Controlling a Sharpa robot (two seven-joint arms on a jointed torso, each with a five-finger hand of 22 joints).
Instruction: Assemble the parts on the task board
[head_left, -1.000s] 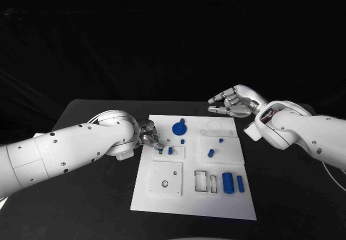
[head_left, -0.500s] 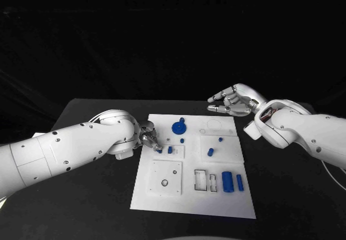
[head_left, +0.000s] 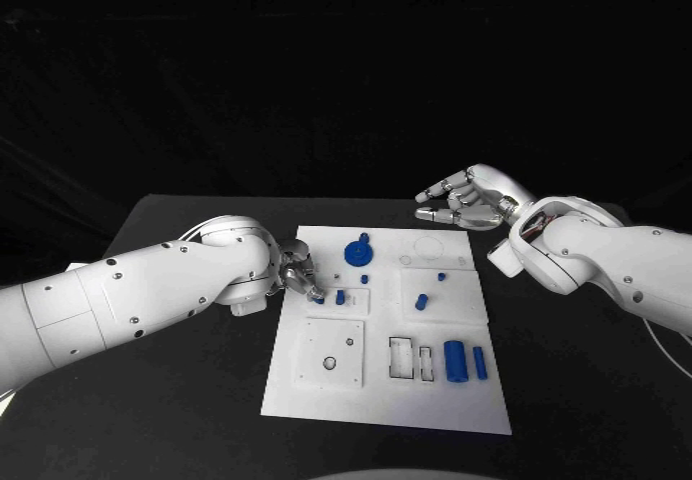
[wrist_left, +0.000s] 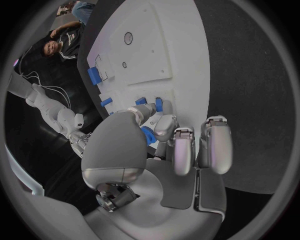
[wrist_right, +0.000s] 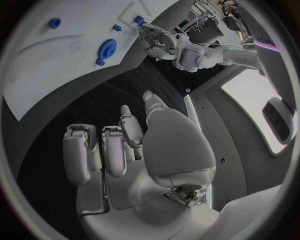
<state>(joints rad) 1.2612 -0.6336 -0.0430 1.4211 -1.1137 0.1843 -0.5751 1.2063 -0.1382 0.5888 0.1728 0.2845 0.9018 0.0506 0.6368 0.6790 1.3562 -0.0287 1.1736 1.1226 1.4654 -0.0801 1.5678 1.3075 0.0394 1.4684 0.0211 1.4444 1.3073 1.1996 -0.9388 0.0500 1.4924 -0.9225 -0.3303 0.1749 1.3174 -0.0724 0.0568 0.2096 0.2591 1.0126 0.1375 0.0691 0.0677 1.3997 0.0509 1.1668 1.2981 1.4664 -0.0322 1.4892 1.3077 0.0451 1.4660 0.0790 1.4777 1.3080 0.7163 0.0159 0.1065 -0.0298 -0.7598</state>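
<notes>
The small blue peg (wrist_left: 147, 135) you hold sits near the task board (head_left: 387, 400)'s left edge; it looks light, stiff and slick, so pinch its sides. Your left hand (head_left: 300, 277) grasps it at the fingertips. Your right hand (head_left: 469, 200) hovers released beyond the far edge.

1 task board (head_left: 440, 400), 8 blue parts (head_left: 359, 257), 2 hands (head_left: 464, 203)

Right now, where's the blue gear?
Head view: the blue gear lies on the task board's far part, left of centre, just beyond the left hand.
</notes>
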